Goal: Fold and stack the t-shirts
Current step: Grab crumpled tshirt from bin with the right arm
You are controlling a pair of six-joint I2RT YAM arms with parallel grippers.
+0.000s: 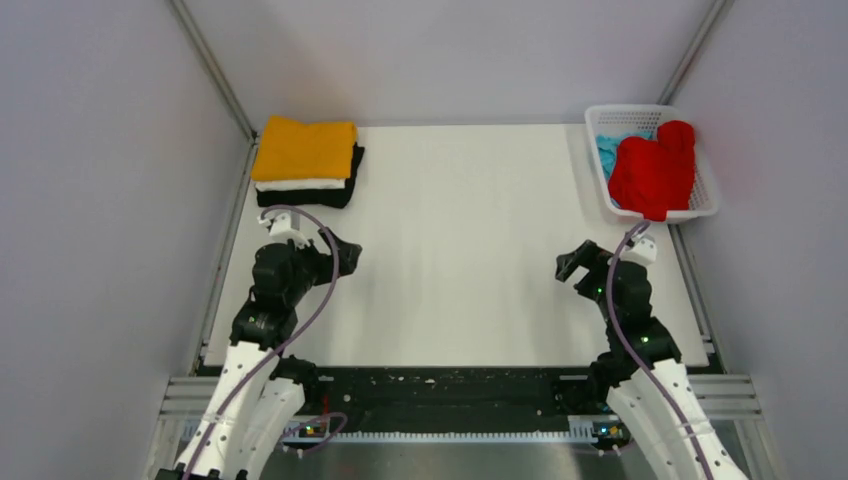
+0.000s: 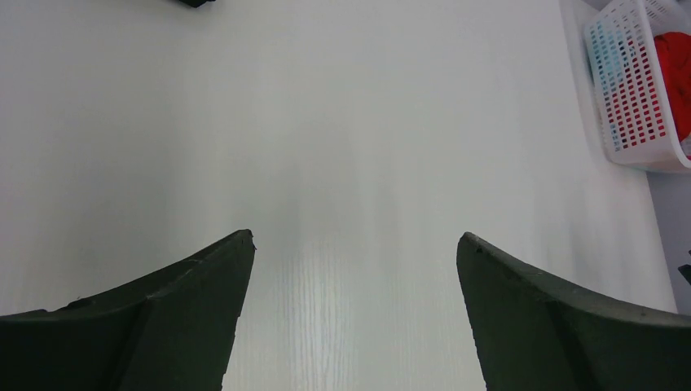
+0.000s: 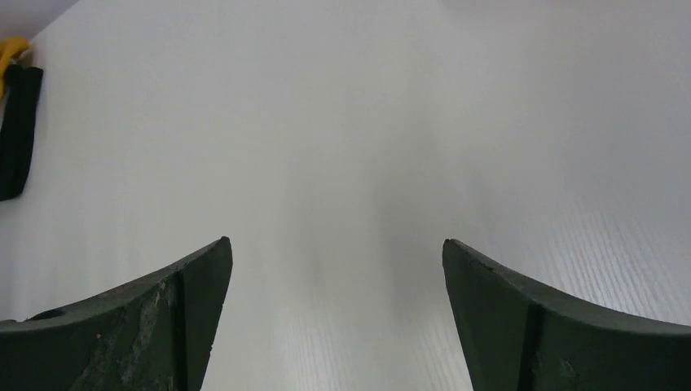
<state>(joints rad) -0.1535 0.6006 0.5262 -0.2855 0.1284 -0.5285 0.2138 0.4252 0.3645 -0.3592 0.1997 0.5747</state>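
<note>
Three folded, two remain
Stack [image 1: 305, 150] well left of the basket [image 1: 706, 192]; red shirt [image 1: 652, 172], light blue shirt [image 1: 607, 152] inside it; left fingers [image 2: 163, 314], right fingers [image 3: 147, 318] spread, empty

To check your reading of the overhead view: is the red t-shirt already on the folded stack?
No, the red t-shirt lies in the basket; the orange-yellow t-shirt tops the stack.

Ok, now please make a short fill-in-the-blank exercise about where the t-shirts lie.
The folded stack holds ____ t-shirts.
The black t-shirt lies at its ____, the orange-yellow t-shirt on top.
The red t-shirt lies in the basket at the far ____ corner of the table.
The left gripper and the right gripper are both ____.
Missing words: three; bottom; right; open.
</note>
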